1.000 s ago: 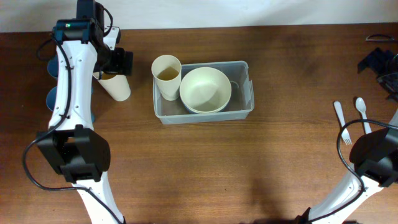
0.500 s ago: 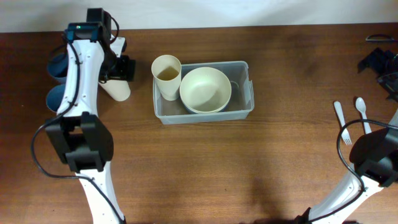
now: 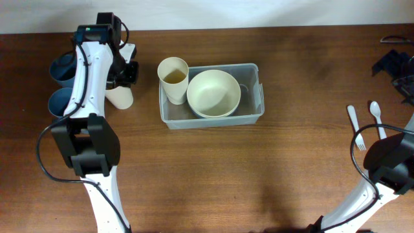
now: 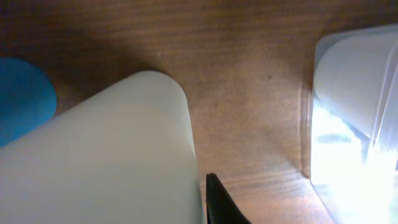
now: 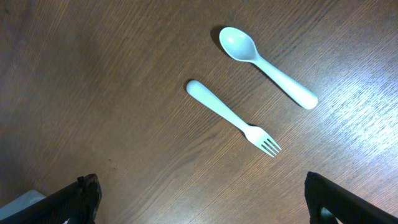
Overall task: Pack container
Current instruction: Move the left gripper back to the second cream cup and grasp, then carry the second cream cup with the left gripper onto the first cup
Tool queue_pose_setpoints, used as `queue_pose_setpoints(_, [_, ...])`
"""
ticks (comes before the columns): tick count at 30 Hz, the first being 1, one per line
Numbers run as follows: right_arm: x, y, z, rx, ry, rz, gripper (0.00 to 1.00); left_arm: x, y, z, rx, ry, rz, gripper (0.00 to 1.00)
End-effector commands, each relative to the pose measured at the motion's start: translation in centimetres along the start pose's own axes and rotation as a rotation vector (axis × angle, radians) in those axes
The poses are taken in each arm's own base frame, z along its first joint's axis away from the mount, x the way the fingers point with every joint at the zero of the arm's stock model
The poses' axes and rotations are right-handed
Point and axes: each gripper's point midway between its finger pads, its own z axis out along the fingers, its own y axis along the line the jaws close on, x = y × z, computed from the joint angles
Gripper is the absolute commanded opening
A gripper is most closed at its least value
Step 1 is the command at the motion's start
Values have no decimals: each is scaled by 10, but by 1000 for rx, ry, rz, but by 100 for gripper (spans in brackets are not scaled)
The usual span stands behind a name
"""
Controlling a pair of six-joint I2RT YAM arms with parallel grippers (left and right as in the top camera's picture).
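Note:
The container [image 3: 251, 98], a clear bin, holds a cream bowl [image 3: 213, 92], and an upright cream cup [image 3: 173, 79] stands at its left end. Left of it, a second cream cup [image 3: 119, 97] stands upright on the table under my left gripper [image 3: 123, 71]. In the left wrist view this cup [image 4: 106, 162] fills the lower left of the frame, and one black finger [image 4: 217, 202] presses its side. The other finger is hidden. The container's corner [image 4: 354, 112] shows to the right. My right gripper [image 5: 202, 193] stands open over bare wood, short of the fork and spoon.
Two blue cups [image 3: 63, 68] [image 3: 59, 100] stand at the far left, close to the left arm. A pale fork [image 3: 356, 127] and spoon [image 3: 377, 116] lie at the right, near the right arm. Black gear [image 3: 394, 65] sits at the top right.
My left gripper has closed on the standing cream cup, and the arm has shifted slightly. The cup now looks shorter from above, more hidden by the gripper. The right arm has not moved.

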Motion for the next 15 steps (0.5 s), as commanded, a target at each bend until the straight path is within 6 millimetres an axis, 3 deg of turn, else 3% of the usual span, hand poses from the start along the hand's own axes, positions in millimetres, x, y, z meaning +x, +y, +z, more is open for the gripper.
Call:
queue_pose_setpoints(1, [1,0,1,5,2,7,99,-8,-1,-17,6,-36,6,9])
queue_pose_setpoints(3, [1,0,1,5,2,7,99,-12,-1,-38,2,-70,6,2])
queue_pose_setpoints(10, [1,0,1,5,2,7,99,-18,-4,-87,-4,-155,-11,2])
queue_pose_setpoints(15, [1,0,1,6,2,7,99,-20,-34,-123,46,-226,36,2])
